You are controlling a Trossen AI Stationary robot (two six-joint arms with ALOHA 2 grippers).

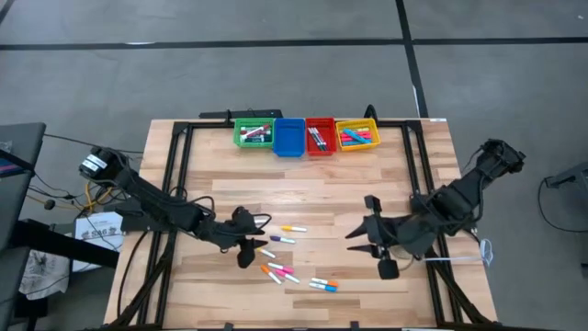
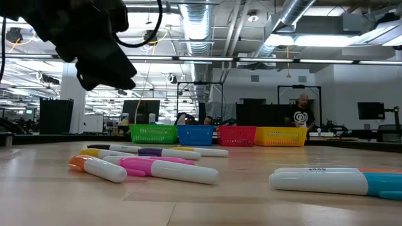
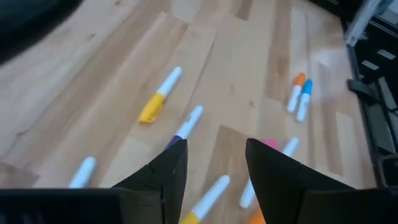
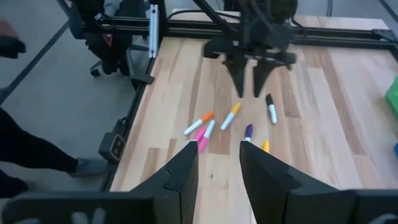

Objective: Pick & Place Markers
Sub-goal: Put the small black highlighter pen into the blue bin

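1. The left hand point(image 1: 246, 241) is seen low over the scattered markers point(image 1: 287, 273) near the front middle of the tabletop point(image 1: 312, 188), its fingers parted with nothing between them.
2. The right hand point(image 1: 360, 241) is held well to the right of the cluster, fingers also parted at a narrower gap and empty.
3. More markers already lie in the green bin point(image 1: 253, 132), red bin point(image 1: 319, 136) and yellow bin point(image 1: 356, 135) at the far edge; the blue bin point(image 1: 288, 137) appears empty.
4. Risk: the markers lie close together, some touching, so two could be pinched at once or a neighbour knocked aside as the left hand descends.
5. Risk: being round, a marker could be rolled away if only one finger meets it first, possibly toward the front edge.
6. Risk: the two hands face each other across the cluster, so a clash could be caused if both were sent to the same marker.
7. Risk: a marker gripped near its end could tilt and slip out on the way to the bins.
8. Writing: small dark print is seen on the nearest white marker point(image 2: 333, 181) in the low view, but it cannot be read. No brand can be made out.
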